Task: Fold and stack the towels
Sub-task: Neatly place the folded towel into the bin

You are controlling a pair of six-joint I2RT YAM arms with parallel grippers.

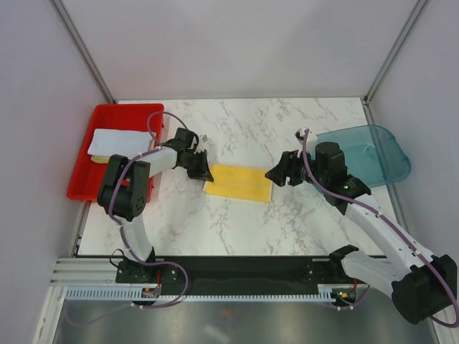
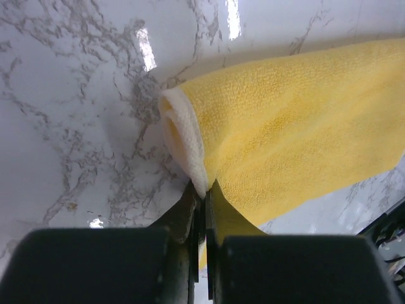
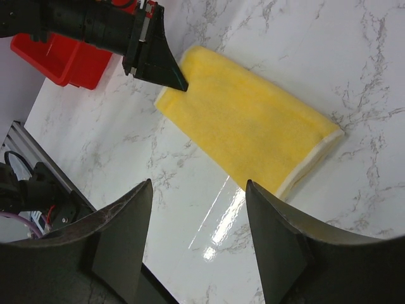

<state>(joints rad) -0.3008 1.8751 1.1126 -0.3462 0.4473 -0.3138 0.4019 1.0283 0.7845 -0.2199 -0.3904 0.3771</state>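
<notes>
A folded yellow towel (image 1: 239, 182) with a pale cream edge lies flat in the middle of the marble table. My left gripper (image 1: 206, 170) is shut on its left end; in the left wrist view the gripper (image 2: 205, 193) pinches the towel's (image 2: 291, 133) cream fold. My right gripper (image 1: 273, 174) is open and empty, just off the towel's right end; in the right wrist view the gripper (image 3: 199, 183) hovers over bare table beside the towel (image 3: 243, 120). A white-grey towel (image 1: 115, 141) lies in the red tray.
The red tray (image 1: 92, 183) stands at the left edge of the table, also seen in the right wrist view (image 3: 54, 54). A translucent teal bin (image 1: 373, 154) lies at the right edge. Grey walls enclose the table on three sides.
</notes>
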